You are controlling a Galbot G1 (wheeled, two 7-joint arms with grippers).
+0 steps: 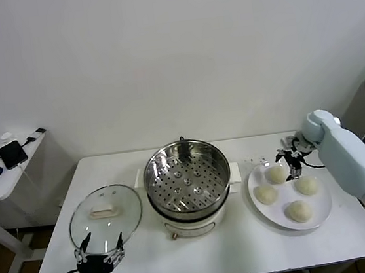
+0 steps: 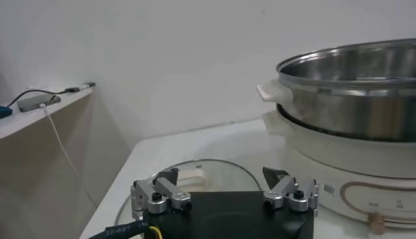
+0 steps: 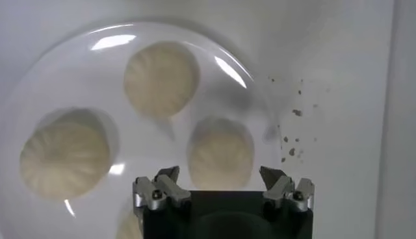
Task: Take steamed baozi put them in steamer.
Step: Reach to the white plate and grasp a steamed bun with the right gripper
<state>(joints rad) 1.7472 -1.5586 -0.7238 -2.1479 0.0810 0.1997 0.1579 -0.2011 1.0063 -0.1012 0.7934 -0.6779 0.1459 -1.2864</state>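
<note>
Four cream-white baozi lie on a white plate [image 1: 260, 212] at the right of the table: a far one [image 1: 277, 174], a left one [image 1: 265, 194], a right one [image 1: 307, 185] and a near one [image 1: 299, 211]. My right gripper [image 1: 291, 162] hovers open just above the far baozi. In the right wrist view the gripper [image 3: 221, 180] is open and empty, with one baozi [image 3: 221, 152] centred between its fingers and others [image 3: 161, 78] [image 3: 64, 158] beside it. The empty steel steamer [image 1: 187, 175] stands mid-table. My left gripper [image 1: 100, 252] is parked open at the front left.
A glass lid [image 1: 106, 214] with a white handle lies left of the steamer, just beyond the left gripper; it also shows in the left wrist view [image 2: 214, 170]. Dark crumbs [image 3: 292, 133] dot the table beside the plate. A side desk [image 1: 1, 167] stands far left.
</note>
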